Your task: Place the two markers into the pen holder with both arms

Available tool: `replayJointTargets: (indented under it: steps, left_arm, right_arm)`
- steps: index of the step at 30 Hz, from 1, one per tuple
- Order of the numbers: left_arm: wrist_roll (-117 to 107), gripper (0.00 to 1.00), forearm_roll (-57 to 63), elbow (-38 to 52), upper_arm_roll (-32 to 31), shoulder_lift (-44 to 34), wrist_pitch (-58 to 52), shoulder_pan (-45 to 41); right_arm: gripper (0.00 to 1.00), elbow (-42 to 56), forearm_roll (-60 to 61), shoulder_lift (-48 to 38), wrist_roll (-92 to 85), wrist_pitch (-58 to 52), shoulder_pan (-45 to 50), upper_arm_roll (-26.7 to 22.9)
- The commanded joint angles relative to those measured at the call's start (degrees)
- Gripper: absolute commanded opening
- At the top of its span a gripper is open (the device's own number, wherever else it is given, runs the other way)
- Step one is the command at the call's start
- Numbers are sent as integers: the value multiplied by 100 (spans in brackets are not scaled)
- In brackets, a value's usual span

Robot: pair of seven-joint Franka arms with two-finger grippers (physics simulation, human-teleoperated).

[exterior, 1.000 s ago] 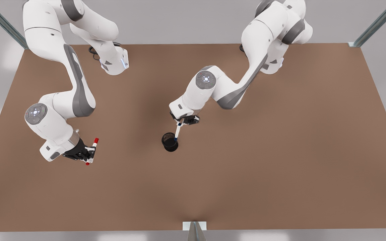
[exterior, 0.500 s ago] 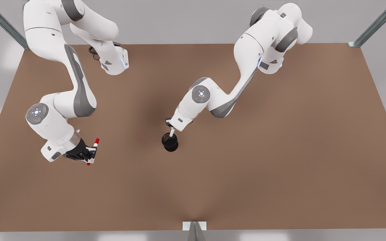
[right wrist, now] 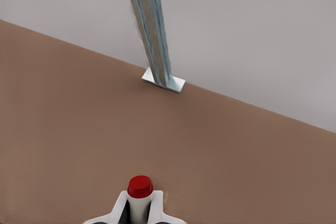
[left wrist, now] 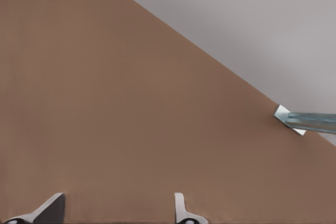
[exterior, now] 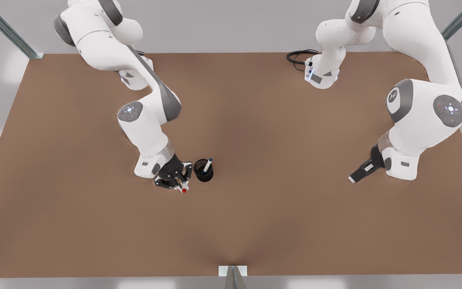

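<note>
Brown table [exterior: 255, 224], plain and matte, spanning the front view. Black mesh pen holder [exterior: 203, 170] standing upright left of centre, blue marker [exterior: 207, 164] leaning inside. Two white arm bases [exterior: 322, 78] bolted along the far edge, with a coiled black cable [exterior: 297, 56] beside the right one.

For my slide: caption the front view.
Right gripper brings red marker beside holder containing blue marker; left gripper waits, open.

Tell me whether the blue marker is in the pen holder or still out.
In. The blue marker stands inside the pen holder, leaning, its blue end poking above the rim. No gripper touches it.
</note>
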Motion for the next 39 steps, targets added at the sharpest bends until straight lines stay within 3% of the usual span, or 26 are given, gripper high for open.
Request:
replayJointTargets:
  steps: [1, 6, 12, 17, 32, 33, 34, 39]
  left_arm:
    - [3277, 100, 222, -304, 68, -365, -1420, 13]
    - [3259, 100, 214, -252, 33, -251, -1456, 4]
    - [3251, 100, 196, -252, 24, -207, -1482, -5]
    - [3224, 100, 161, -252, 7, -207, -1482, -84]
    - [3215, 100, -15, -260, 16, -190, -1473, -119]
    - [3207, 100, -15, -260, 16, -190, -1464, -119]
    - [3207, 100, -6, -260, 16, -190, -1464, -119]
    - [3207, 100, -6, -252, 16, -155, -1456, -119]
  right_arm:
    - [21, -325, -106, 79, 839, 2354, 318, -12]
    - [21, -2118, -483, 9, 777, 5467, 451, -74]
    - [21, -2162, -686, -9, 777, 5520, 415, -91]
    - [21, -2847, -765, -360, 698, 5818, 187, -91]
    - [21, -3533, -1248, -114, 689, 5880, -103, -126]
    - [30, -3665, -1248, -114, 689, 5880, -103, -126]
    - [96, -3727, -1248, -105, 680, 5880, -103, -126]
    - [100, -3709, -1257, -219, 680, 5854, -288, -126]
